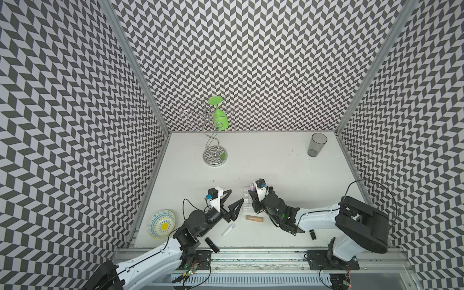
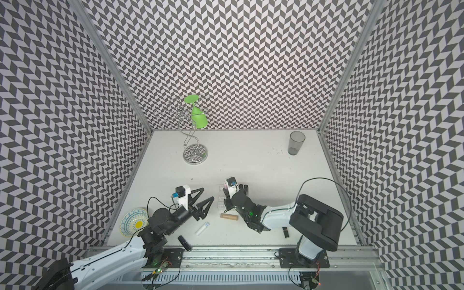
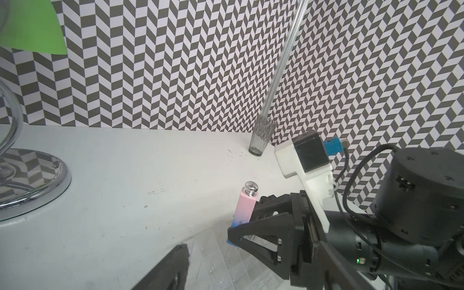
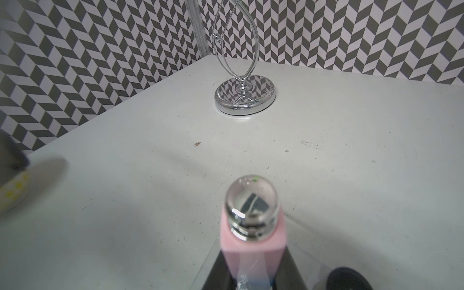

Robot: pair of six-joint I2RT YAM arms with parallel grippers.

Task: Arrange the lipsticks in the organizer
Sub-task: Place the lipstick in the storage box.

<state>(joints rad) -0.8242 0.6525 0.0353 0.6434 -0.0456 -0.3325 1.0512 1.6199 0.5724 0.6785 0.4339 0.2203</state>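
Observation:
My right gripper (image 1: 253, 198) is shut on the pink-to-blue lipstick (image 1: 252, 187), holding it upright with its blue end down at the clear organizer (image 1: 247, 204). In the right wrist view the chrome-capped tube (image 4: 252, 241) stands between the dark fingers. My left gripper (image 1: 235, 195) is open and empty just left of the organizer (image 3: 216, 263); both fingers show in its wrist view. On the table lie a tan lipstick (image 1: 254, 218), a white one (image 1: 228, 230) and two black ones (image 1: 212, 244) (image 1: 312, 234). A dark round top (image 4: 349, 278) shows beside the held tube.
A chrome stand (image 1: 215, 155) with a green glass (image 1: 219, 115) hanging on it rises at the back left. A grey tumbler (image 1: 316, 145) stands at the back right. A patterned plate (image 1: 161, 224) sits at the front left edge. Patterned walls enclose three sides.

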